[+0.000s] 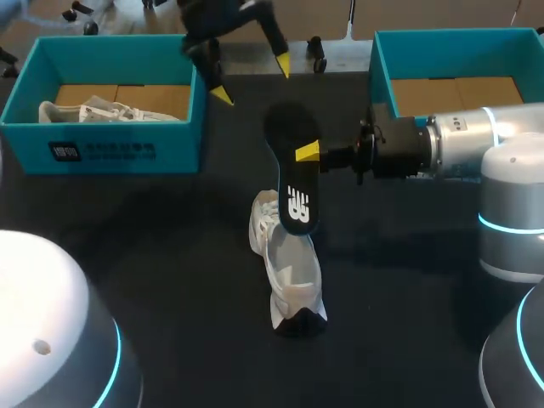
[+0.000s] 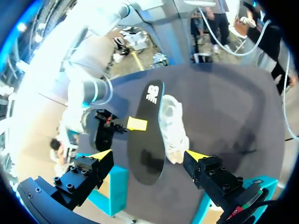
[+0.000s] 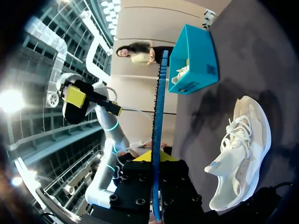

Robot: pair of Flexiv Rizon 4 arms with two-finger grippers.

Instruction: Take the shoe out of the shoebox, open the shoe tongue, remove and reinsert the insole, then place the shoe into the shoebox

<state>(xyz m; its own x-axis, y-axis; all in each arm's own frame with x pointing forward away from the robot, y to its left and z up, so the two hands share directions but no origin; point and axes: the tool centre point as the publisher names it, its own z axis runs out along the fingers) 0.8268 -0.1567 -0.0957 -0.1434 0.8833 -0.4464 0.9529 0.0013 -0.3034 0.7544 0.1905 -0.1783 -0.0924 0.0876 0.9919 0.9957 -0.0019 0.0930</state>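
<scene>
A white shoe (image 1: 289,268) lies on the dark table in the middle. My right gripper (image 1: 308,153) comes in from the right and is shut on a black insole (image 1: 294,183), pinching its edge. The insole hangs tilted above the shoe, its lower end over the shoe's opening; whether they touch I cannot tell. My left gripper (image 1: 252,79) hovers open behind the insole, holding nothing. In the left wrist view the insole (image 2: 147,140) and shoe (image 2: 173,128) lie ahead of the open left gripper (image 2: 148,156). In the right wrist view the insole (image 3: 157,116) stands edge-on in the right gripper (image 3: 155,161), the shoe (image 3: 243,149) beside it.
A teal shoebox (image 1: 51,149) stands at the back left with another white shoe (image 1: 89,110) inside. A second teal shoebox (image 1: 382,59) stands at the back right, behind my right arm. Bare tabletop lies in front of and to the left of the shoe.
</scene>
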